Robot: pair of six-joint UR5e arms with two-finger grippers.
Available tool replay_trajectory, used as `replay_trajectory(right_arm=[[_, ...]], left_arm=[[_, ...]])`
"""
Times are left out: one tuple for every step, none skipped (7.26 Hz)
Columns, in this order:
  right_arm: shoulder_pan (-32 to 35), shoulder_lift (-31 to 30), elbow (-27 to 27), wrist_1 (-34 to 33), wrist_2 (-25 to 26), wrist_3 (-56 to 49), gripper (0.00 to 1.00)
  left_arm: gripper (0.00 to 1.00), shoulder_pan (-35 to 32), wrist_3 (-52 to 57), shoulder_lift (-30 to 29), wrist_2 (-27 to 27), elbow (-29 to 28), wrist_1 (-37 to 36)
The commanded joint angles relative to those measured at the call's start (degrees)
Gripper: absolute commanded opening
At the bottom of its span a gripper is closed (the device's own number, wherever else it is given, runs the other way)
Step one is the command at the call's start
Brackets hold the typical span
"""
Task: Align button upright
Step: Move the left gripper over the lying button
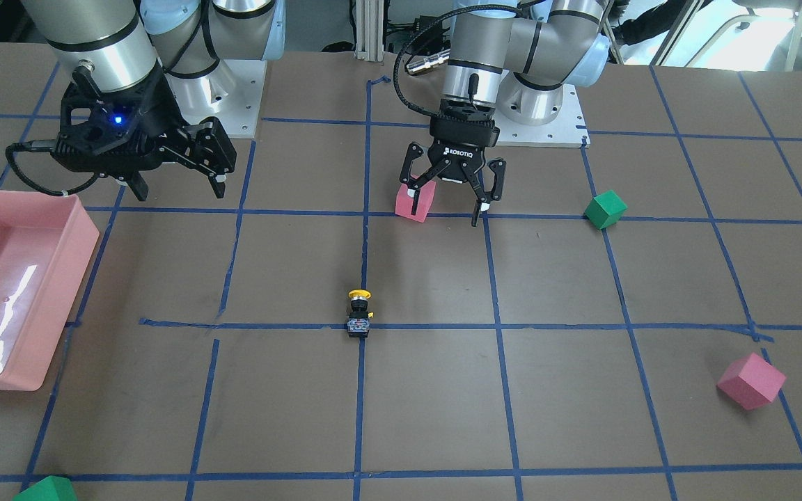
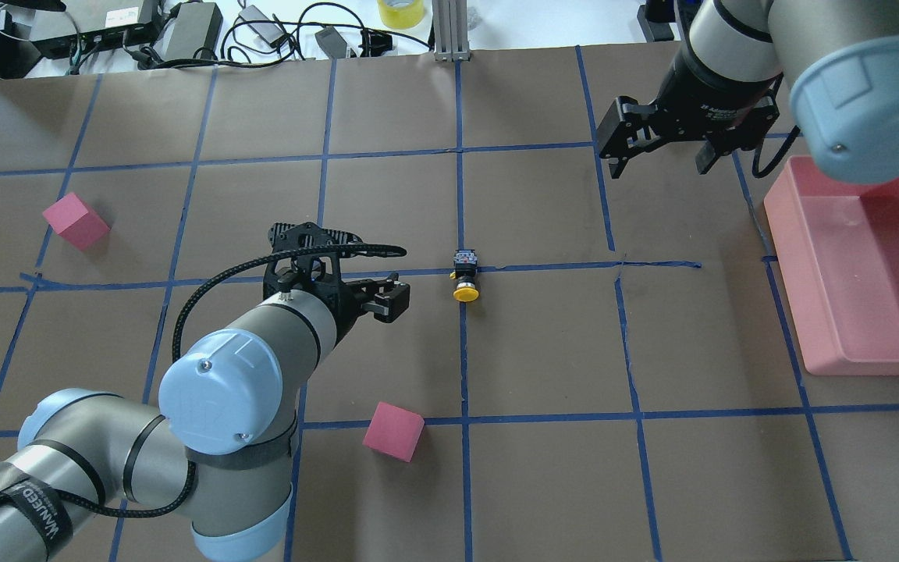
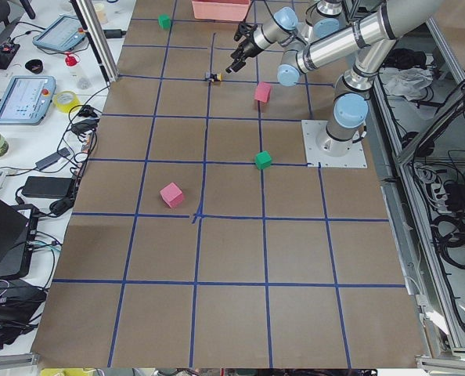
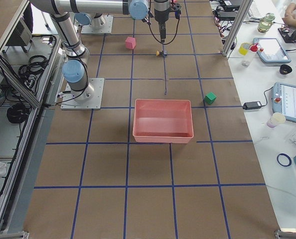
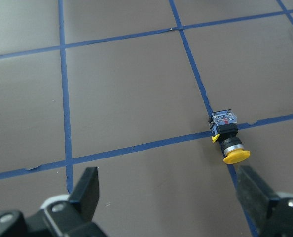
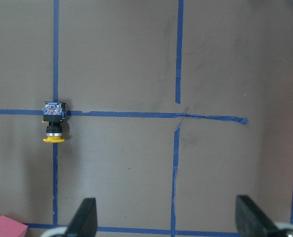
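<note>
On the tabletop (image 2: 543,484), at a crossing of blue tape (image 2: 543,267): the button (image 2: 464,275) lies on its side, boxy base on the crossing, yellow cap pointing toward the robot, not yet upright.
Left hand (image 1: 446,207): fingers spread, holding nothing, hovering just beside the button. Its wrist view has the button ahead, nearer one finger, so it is probably lining up to grasp the neck or base.
Right hand (image 1: 179,189): also spread and holding nothing, raised near the tray and well apart from the button, seemingly kept back to leave the left arm room.
Pink tray (image 1: 88,236): shallow, at the right arm's end of the tabletop. None of the cubes lies in it, and only glare shows on its floor.
Cubes: a pink cube (image 2: 393,431) by the left arm and another pink cube and two green cubes (image 1: 605,209) farther off, all apart from the button.
Next move: likely a pinch, then tipping the base down, cap up.
</note>
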State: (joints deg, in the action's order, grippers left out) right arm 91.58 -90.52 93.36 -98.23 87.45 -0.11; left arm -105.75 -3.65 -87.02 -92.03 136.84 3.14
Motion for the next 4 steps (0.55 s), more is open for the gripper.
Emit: replay_trajectory(right_arm=[[0.0, 0.0, 0.1, 0.0, -0.3, -0.1, 1.00], [0.0, 0.3, 0.1, -0.1, -0.4, -0.1, 1.00], [0.0, 0.2, 0.1, -0.1, 0.1, -0.1, 1.00], [0.0, 0.3, 0.2, -0.2, -0.3, -0.1, 1.00]], left_arm=[[1.00, 0.0, 0.0, -3.0, 3.0, -1.3, -4.5], [1.00, -0.1, 0.2, -5.2, 2.8, -1.8, -4.5], [1.00, -0.9, 0.3, -7.6, 2.6, -2.8, -4.4], [1.00, -2.3, 0.3, -10.0, 2.3, -3.0, -4.3]])
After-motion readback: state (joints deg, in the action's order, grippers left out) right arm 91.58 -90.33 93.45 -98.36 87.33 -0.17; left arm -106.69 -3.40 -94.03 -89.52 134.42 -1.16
